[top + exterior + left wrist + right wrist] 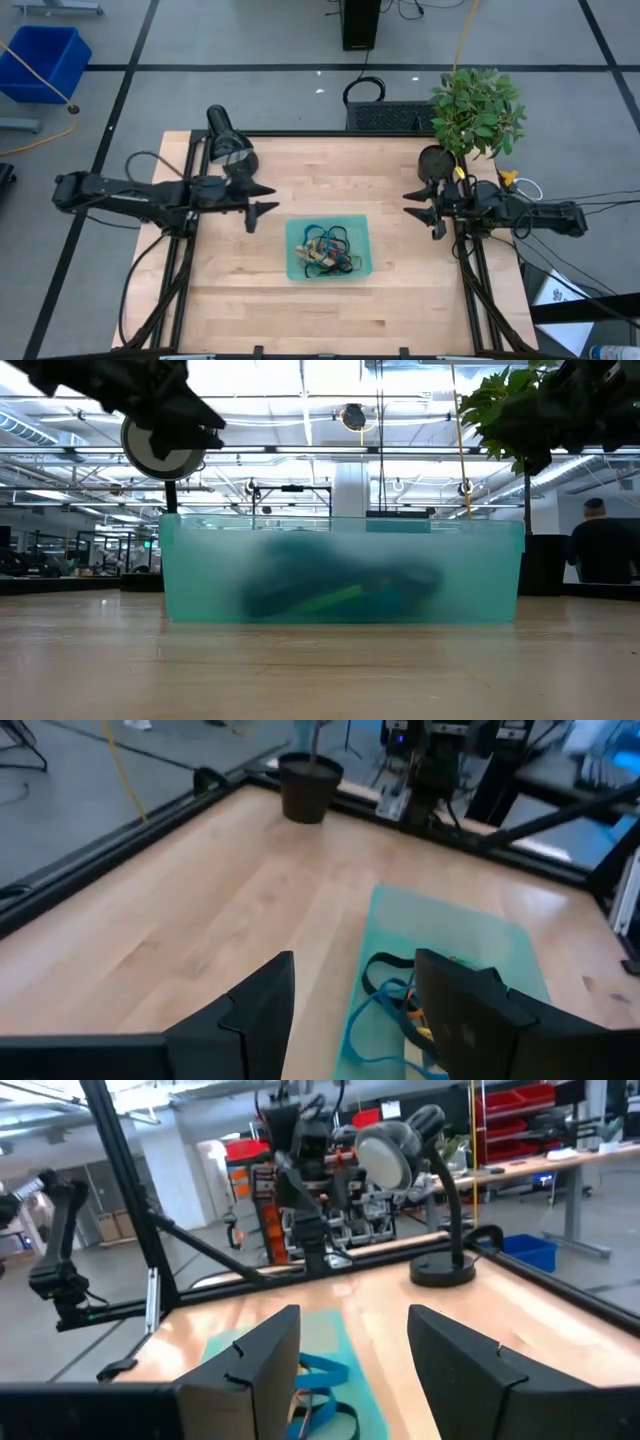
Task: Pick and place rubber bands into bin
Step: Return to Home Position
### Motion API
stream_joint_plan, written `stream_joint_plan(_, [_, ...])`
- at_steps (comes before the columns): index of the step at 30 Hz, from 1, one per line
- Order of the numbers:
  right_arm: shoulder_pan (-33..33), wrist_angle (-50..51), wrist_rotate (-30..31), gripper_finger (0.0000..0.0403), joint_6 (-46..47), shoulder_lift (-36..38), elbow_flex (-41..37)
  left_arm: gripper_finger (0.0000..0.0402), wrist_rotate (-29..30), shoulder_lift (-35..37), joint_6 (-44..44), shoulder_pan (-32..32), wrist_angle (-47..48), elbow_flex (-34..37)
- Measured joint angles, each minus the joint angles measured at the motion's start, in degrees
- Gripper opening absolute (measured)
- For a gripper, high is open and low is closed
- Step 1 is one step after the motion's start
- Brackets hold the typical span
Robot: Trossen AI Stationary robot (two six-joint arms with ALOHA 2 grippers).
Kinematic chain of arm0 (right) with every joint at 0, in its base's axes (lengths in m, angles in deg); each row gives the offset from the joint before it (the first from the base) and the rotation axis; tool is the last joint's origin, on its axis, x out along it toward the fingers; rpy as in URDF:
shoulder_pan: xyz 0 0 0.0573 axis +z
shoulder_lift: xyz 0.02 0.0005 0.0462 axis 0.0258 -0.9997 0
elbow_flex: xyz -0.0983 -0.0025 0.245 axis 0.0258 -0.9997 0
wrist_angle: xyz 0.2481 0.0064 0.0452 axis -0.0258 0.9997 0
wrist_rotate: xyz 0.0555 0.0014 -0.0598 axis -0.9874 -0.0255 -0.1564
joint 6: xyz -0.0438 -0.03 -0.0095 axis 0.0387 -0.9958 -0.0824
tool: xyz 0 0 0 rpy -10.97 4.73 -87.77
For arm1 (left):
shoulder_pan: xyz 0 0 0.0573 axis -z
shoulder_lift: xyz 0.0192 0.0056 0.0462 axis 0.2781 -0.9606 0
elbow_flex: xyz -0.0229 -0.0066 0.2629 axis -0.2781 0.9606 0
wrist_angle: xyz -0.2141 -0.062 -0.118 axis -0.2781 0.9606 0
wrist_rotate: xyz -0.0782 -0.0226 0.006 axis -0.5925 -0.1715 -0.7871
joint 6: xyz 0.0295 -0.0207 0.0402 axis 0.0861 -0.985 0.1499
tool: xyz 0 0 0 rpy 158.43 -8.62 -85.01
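The rubber bands (328,250) are gathered in a tangled heap of blue, black, orange and tan loops inside the bin (296,270). The bin is placed near the middle of the wooden surface (330,180). The left gripper (272,198) is held above the surface to the left of the bin, apart from it, with its fingers spread and nothing between them. The right gripper (410,205) is positioned to the right of the bin, well apart, likewise spread and empty. A desk lamp (228,140) and a potted plant (477,110) are located at the far corners.
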Motion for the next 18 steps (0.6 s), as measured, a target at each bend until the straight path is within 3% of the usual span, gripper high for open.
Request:
stream_joint_plan(9, [-3.5, 4.55, 0.03, 0.018, -1.12, 5.94, 0.0, 0.0214, 2.46, 16.11, -2.38, -0.01, -1.51, 11.1])
stream_joint_plan(18, [-4.74, 5.22, 0.01, 0.018, -0.09, 5.88, 0.04, 0.0214, 3.88, 28.73, -2.29, -0.02, -1.58, 17.76])
